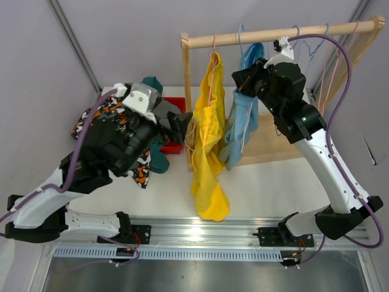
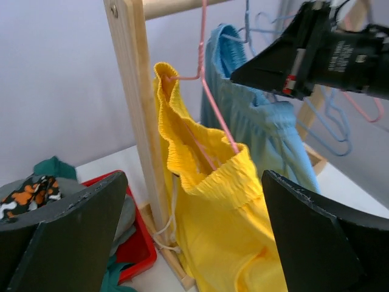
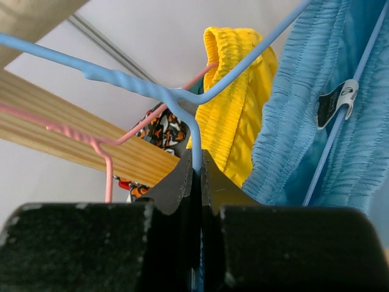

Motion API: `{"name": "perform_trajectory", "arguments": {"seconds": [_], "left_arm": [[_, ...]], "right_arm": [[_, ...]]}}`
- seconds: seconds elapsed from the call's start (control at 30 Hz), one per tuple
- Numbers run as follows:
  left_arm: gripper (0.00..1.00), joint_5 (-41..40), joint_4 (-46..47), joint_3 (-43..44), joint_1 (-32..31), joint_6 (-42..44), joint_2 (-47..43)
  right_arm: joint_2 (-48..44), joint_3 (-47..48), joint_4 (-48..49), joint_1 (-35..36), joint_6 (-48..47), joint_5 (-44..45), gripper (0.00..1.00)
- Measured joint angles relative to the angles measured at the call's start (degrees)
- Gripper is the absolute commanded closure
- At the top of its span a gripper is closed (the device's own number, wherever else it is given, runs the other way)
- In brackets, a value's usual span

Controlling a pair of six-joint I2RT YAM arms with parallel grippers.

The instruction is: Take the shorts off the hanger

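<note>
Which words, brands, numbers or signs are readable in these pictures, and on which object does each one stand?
No text can be read.
Grey tag on the light blue shorts: carries a small mark, too small to read.
White and red sticker on the black body of the right arm: blurred, unreadable.

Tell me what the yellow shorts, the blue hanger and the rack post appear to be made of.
Yellow shorts: soft fabric, matte, with a gathered elastic waistband and loose folds. Blue hanger: thin wire, likely metal with a smooth blue coating; its neck is twisted. Rack post: pale wood, seemingly unvarnished, with faint grain visible.
</note>
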Motion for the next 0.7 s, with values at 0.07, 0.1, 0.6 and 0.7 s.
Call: {"name": "perform_trajectory", "arguments": {"seconds": [0.07,0.1,0.6,0.7], "left_arm": [[0.01,3.04,-0.33,-0.02,-0.33,-0.24,-1.14],[0.01,5.33,-0.2,-0.04,-0.7,-0.28,-1.53],[0.01,23.45,5.68,-3.37,-7.04,-0.79,12.9],[0.01,23.52,6.99,-4.31,-7.04,-0.81,13.53]], "right_arm": [[-0.02,0.31,0.04,-1.09,0.09,0.02,1.0],[-0.11,0.35,0.02,-1.7,0.11,0.04,1.0],[-6.1,4.79,-2.38,-3.41,1.75,-1.31,1.0],[-7.13,4.79,-3.61,-3.41,2.58,-1.68,1.0]]}}
